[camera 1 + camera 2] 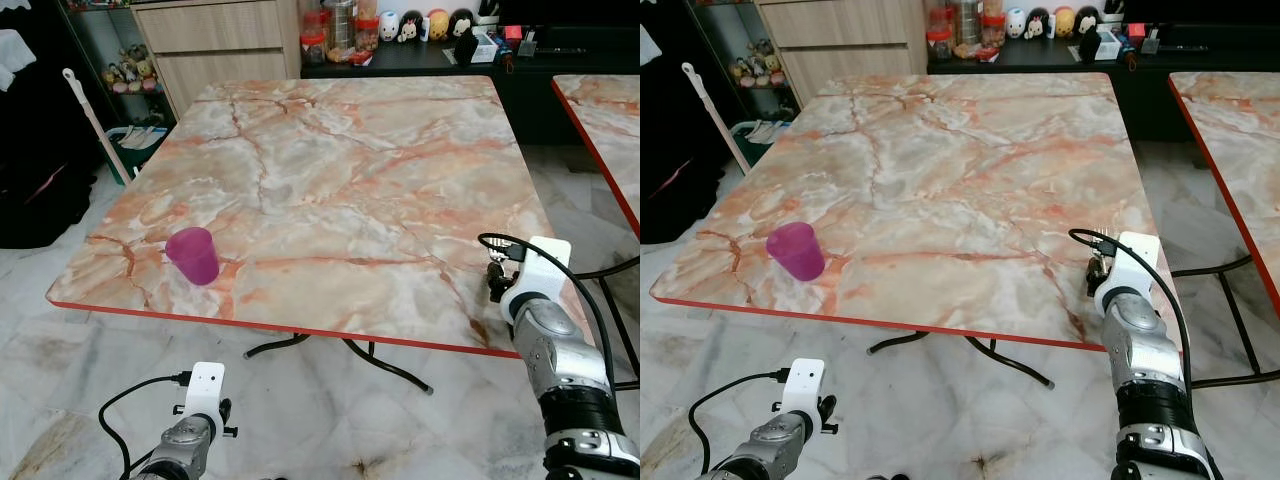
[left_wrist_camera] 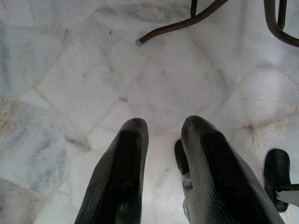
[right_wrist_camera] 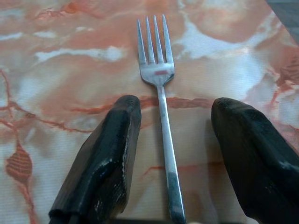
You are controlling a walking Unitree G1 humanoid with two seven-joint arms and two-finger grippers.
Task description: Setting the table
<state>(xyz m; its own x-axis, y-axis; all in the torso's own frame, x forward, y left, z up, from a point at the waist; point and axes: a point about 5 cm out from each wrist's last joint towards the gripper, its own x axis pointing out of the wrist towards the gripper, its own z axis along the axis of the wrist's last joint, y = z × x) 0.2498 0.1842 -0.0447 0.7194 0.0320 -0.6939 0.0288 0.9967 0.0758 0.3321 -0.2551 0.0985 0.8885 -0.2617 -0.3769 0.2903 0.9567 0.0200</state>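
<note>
Marble-patterned square tabletop (image 1: 340, 170) in peach and grey with a thin red edge stands before the robot on dark curved metal legs (image 1: 385, 362) over a pale marble tile floor (image 1: 90, 360). A translucent purple plastic cup (image 1: 193, 255) stands upright near the table's front left corner, well apart from everything else on the top. At the front right edge the right gripper (image 3: 174, 135) hovers low over the table, its two black fingers (image 3: 100, 158) spread wide with a slim silver metal fork (image 3: 160, 107) lying flat on the surface between them; the fork's tines point away from the wrist and its handle runs back between the fingers, touching neither. From the head views the silver right arm (image 1: 555, 370) reaches up to the table edge with a black cable looped over its white wrist housing. The left gripper (image 2: 163, 163) hangs low below the table's front edge, its fingers a narrow gap apart and holding nothing, pointing down at the floor tiles close to a table leg end. Behind the table are a light wooden cabinet (image 1: 215, 45) and a dark shelf with small figurines and jars (image 1: 400, 25), and a second marble-patterned table (image 1: 605, 130) stands off to the right
</note>
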